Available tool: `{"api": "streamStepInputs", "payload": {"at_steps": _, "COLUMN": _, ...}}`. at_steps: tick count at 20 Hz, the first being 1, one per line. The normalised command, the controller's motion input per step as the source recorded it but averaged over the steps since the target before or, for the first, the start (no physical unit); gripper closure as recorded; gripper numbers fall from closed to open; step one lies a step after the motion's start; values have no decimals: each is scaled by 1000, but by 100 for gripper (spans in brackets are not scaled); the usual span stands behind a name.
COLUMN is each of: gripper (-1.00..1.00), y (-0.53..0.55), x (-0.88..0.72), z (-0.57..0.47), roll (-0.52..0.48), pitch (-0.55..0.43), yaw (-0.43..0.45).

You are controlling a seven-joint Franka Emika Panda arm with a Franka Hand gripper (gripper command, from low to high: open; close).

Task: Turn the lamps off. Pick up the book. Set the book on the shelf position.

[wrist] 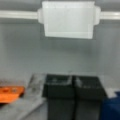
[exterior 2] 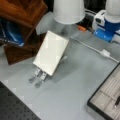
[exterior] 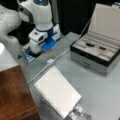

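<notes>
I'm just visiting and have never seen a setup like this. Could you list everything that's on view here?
Book: one, white, spiral-bound, propped tilted on a stand mid-table.
Stand: one, silver metal, under the book.
Shelf position: one, reddish-brown wooden board, at a front view's left.
Case: one, black and silver, lid open, at a front view's right.
Cable: one, white, with an inline switch box, across the grey table.
Lamp shade: one, white, at a front view's top.
Gripper: one, black fingers shut together, just above the table near the switch box, holding nothing.

White rounded arm, blue band, black blocky tool fingers.
</notes>
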Motion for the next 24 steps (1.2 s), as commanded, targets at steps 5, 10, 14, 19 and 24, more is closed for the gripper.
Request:
{"api": "streamStepInputs", "payload": {"at_steps": 5, "gripper": -100, "y": -35, "x": -24, "z": 162, "roll": 74, "pitch": 22, "yaw": 16}}
{"api": "streamStepInputs", "payload": {"at_steps": 10, "gripper": -100, "y": 27, "x": 78, "z": 220, "roll": 47, "pitch": 67, "yaw": 31}}
{"api": "streamStepInputs", "payload": {"at_steps": 14, "gripper": -100, "y": 42, "x": 200, "z": 217, "roll": 13, "pitch": 124, "yaw": 29}}
{"api": "streamStepInputs", "payload": {"at_steps": 19, "gripper": -100, "y": 33, "x": 286, "z": 240, "roll": -35, "pitch": 186, "yaw": 25}}
{"api": "streamStepInputs", "payload": {"at_steps": 24, "gripper": -100, "y": -3, "x": 363, "z": 308, "roll": -84, "pitch": 275, "yaw": 34}}
